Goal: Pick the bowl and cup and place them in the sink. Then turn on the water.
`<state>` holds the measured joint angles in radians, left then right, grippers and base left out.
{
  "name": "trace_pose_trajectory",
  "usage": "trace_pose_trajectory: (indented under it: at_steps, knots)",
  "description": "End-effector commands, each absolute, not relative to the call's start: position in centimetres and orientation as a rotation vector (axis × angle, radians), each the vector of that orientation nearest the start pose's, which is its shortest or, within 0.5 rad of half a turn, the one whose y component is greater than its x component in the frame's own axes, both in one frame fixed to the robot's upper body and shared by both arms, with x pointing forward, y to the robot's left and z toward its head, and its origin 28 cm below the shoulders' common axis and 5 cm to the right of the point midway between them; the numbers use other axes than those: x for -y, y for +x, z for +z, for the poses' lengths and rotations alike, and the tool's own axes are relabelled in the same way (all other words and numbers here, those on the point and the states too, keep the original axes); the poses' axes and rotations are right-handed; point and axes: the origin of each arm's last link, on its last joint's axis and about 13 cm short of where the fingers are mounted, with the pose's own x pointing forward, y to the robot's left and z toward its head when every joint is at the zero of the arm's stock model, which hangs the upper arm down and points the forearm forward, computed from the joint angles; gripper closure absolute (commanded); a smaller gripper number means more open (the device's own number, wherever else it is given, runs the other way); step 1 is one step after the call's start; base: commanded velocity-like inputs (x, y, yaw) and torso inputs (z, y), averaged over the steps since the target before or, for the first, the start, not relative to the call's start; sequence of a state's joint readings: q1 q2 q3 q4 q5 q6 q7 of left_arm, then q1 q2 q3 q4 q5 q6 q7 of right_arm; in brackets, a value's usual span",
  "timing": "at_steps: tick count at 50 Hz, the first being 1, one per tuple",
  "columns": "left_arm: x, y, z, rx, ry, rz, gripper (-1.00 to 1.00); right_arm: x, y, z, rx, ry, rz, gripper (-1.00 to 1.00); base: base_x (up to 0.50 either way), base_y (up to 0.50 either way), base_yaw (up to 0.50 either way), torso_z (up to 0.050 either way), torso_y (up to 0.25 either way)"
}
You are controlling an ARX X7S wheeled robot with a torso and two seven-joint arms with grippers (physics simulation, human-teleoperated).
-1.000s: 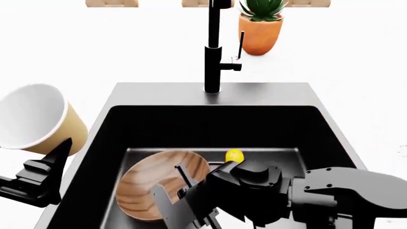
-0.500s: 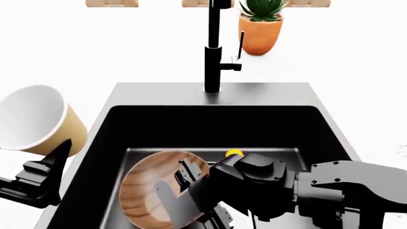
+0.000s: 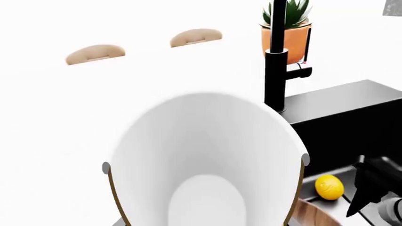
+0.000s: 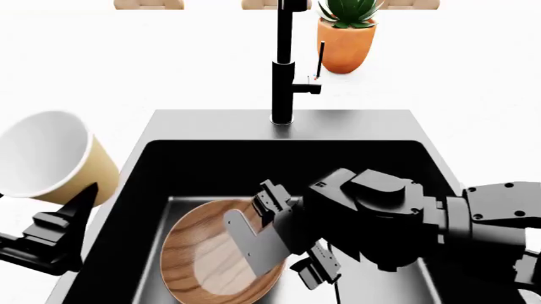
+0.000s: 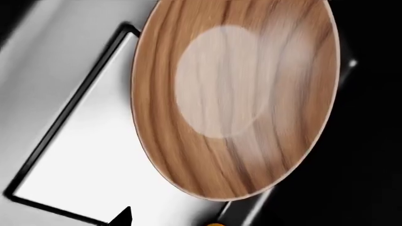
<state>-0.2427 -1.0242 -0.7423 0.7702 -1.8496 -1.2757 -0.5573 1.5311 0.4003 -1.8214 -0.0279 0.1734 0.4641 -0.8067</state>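
Note:
The wooden bowl (image 4: pixel 203 256) lies on the floor of the black sink (image 4: pixel 220 120), and the right wrist view shows most of it (image 5: pixel 238 99) with nothing gripping it. My right gripper (image 4: pixel 292 234) hovers open just above the bowl's right side; only one dark fingertip (image 5: pixel 125 217) shows in its wrist view. Left of the sink, over the white counter, my left gripper (image 4: pixel 75 208) is shut on the tan cup (image 4: pixel 47 155), which is tipped with its white mouth facing up. The cup (image 3: pixel 207 141) fills the left wrist view. The black faucet (image 4: pixel 283 69) stands behind the sink, its side lever (image 4: pixel 315 88) pointing right.
A small yellow object (image 3: pixel 329 187) lies in the sink behind the bowl; my right arm hides it in the head view. An orange plant pot (image 4: pixel 346 38) stands right of the faucet. White counter surrounds the sink. A recessed drain plate (image 5: pixel 82 155) lies beside the bowl.
My right gripper has let go of the bowl, lifted and turned to the right. The bowl went from tilted to lying flat in the sink. The left arm and cup stayed put.

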Motion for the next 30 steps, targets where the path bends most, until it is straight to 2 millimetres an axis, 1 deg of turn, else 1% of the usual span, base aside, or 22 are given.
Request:
trace_pose_trajectory:
  at_steps: [1, 8, 13, 17, 24, 30]
  knots:
    - [-32.0, 13.2, 25.9, -0.140, 0.130, -0.224, 1.00, 5.1, 33.3, 24.3, -0.330, -1.628, 1.362, -1.00, 0.00, 0.00, 0.00, 0.000, 0.000]
    - [-31.3, 14.4, 25.4, -0.164, 0.129, -0.249, 1.00, 7.9, 32.2, 26.3, -0.278, -1.525, 1.222, -1.00, 0.00, 0.00, 0.00, 0.000, 0.000]
    - [-30.9, 15.7, 25.0, -0.170, 0.130, -0.256, 1.00, 9.7, 31.0, 26.4, -0.262, -1.399, 1.134, -1.00, 0.00, 0.00, 0.00, 0.000, 0.000]
    - [-30.6, 16.7, 24.9, -0.162, 0.126, -0.256, 1.00, 11.1, 30.3, 26.4, -0.252, -1.290, 1.016, -1.00, 0.00, 0.00, 0.00, 0.000, 0.000]
    - [-29.8, 17.8, 25.1, -0.161, 0.133, -0.282, 1.00, 12.9, 30.2, 28.0, -0.181, -1.092, 0.800, -1.00, 0.00, 0.00, 0.00, 0.000, 0.000]
    - [-29.2, 18.7, 25.0, -0.173, 0.145, -0.322, 1.00, 14.3, 30.3, 29.1, -0.181, -0.967, 0.664, -1.00, 0.00, 0.00, 0.00, 0.000, 0.000]
